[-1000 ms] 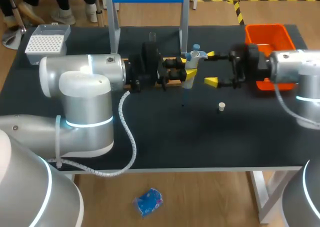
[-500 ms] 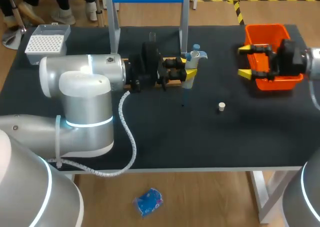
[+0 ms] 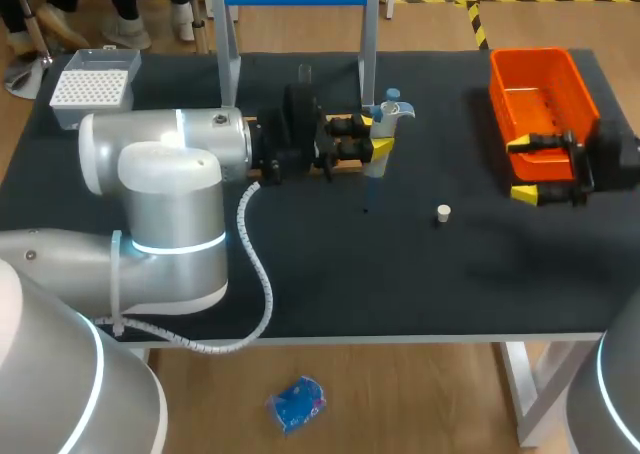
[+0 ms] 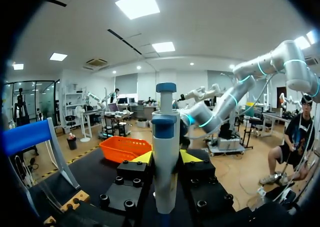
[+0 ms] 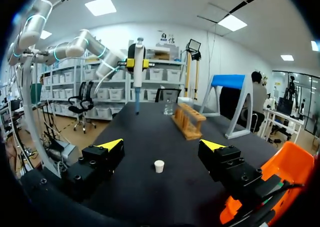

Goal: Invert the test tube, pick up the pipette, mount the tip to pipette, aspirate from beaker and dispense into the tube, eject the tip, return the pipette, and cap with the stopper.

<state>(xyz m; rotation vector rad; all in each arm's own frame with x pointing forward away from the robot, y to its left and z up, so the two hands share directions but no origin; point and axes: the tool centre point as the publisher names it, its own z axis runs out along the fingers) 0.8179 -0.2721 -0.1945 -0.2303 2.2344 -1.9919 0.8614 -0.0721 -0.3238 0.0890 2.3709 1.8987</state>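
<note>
1. With the left hand [image 3: 378, 136], clamps the pipette [image 3: 386, 114] upright by its body, yellow fingers pressed against it from two sides, plunger knob above the hand and shaft pointing down at the desk [image 3: 330, 274].
2. Probably holds it upright to stop liquid running back into the body, and to leave the plunger on top reachable.
3. Cannot tell from any view whether a tip sits on the shaft's lower end, so cannot place the step with certainty.
4. With the right hand [image 3: 530, 170], holds nothing: spreads the fingers wide, well apart from the pipette and just beside the orange bin [image 3: 535, 84].
5. Seems to be moving out of the left arm's way, close to the bin, likely meant for spent tips.
6. Finds the stopper [image 5: 159, 166] standing loose on the desk ahead of the right hand, in line with the gap between its fingers and touching neither; likely awaits the capping at the end.
7. Shows the wooden tube rack [image 5: 189, 119] farther ahead of the right hand, past the stopper, and the beaker [image 5: 168, 107] beyond that; cannot make out the test tube.
8. Reads no brand, label or writing on pipette, stopper or bin.
</note>
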